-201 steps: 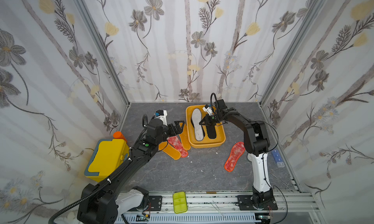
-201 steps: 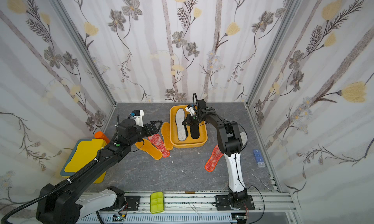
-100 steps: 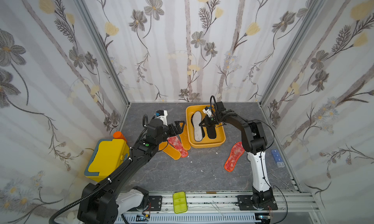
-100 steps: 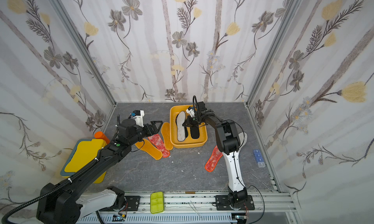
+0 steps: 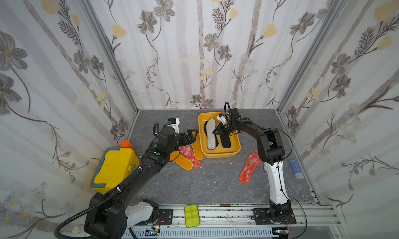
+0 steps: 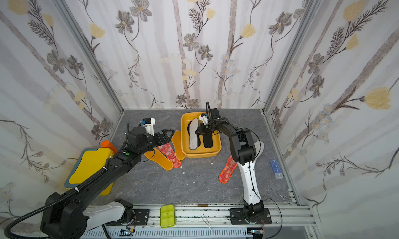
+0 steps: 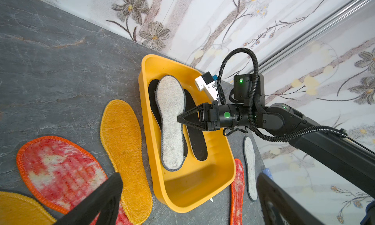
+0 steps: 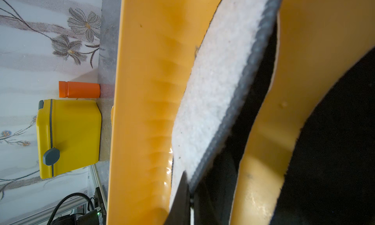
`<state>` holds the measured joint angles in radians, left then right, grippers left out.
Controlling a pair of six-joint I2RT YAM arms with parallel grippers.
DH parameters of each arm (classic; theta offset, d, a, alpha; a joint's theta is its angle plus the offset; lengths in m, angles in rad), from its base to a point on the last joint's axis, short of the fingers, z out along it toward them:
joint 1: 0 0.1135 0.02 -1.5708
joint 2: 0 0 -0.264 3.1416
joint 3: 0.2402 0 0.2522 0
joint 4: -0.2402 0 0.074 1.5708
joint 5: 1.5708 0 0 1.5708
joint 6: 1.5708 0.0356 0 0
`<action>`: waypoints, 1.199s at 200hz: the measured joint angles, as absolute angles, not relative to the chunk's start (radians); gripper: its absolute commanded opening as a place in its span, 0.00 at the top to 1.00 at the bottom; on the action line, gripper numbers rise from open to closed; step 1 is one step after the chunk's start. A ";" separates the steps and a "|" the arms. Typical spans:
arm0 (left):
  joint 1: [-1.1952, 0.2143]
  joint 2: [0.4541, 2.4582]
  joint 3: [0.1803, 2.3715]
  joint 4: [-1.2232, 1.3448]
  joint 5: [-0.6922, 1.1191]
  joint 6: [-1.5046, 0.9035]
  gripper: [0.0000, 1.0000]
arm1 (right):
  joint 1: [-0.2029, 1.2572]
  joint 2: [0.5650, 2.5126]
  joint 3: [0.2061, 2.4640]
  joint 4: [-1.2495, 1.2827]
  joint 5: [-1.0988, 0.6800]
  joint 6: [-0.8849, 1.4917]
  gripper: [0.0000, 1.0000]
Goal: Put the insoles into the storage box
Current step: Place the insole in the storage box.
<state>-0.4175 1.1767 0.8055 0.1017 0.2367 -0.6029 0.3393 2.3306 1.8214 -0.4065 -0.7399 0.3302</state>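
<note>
In both top views the storage box point(image 5: 222, 155) sits at about 12 o'clock on the table point(image 5: 194, 184). Three of the insoles lie in it. A felt insole point(image 7: 171, 122) overlaps a black insole point(image 7: 152, 100), and a second black insole point(image 7: 195, 140) lies at its 3 o'clock.

The right gripper point(image 7: 179, 119) reaches into the box with its jaws fully closed at the felt insole's long edge. The right wrist view suggests they nip that edge, which stands a little proud of the pad beneath. The left gripper point(image 5: 191, 136) hovers above the pads at the box's 9 o'clock, its jaws spread wide and holding nothing.

Five insoles are outside the box:
- **At 9 o'clock:** an orange-yellow insole point(image 5: 197, 147) lies just beside the box wall.
- **At 8 o'clock:** a red speckled insole point(image 5: 190, 154) overlaps another orange-yellow insole point(image 5: 181, 161).
- **At 5 o'clock:** the other red speckled insole point(image 5: 249, 167) lies alone.
- **At 4 o'clock:** a second felt insole point(image 6: 260, 147) is partly hidden behind the right arm.

These pads look light, thin and floppy, with a fuzzy face that should not slip. Lying flat, they offer little to get under. An edge overhanging a neighbour, or the heel end, seems the best hold. Lifting one from the overlapped group may drag the others along.
</note>
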 measured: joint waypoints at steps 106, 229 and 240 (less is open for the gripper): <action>-0.418 1.172 0.805 0.102 0.237 -0.606 0.00 | 0.329 2.317 1.931 -0.470 -0.775 0.297 1.00; -0.418 1.184 0.805 0.108 0.237 -0.609 0.00 | 0.327 2.400 2.022 -0.609 -0.688 0.200 1.00; -0.418 1.184 0.805 0.108 0.237 -0.609 0.00 | 0.328 2.405 2.023 -0.608 -0.679 0.199 1.00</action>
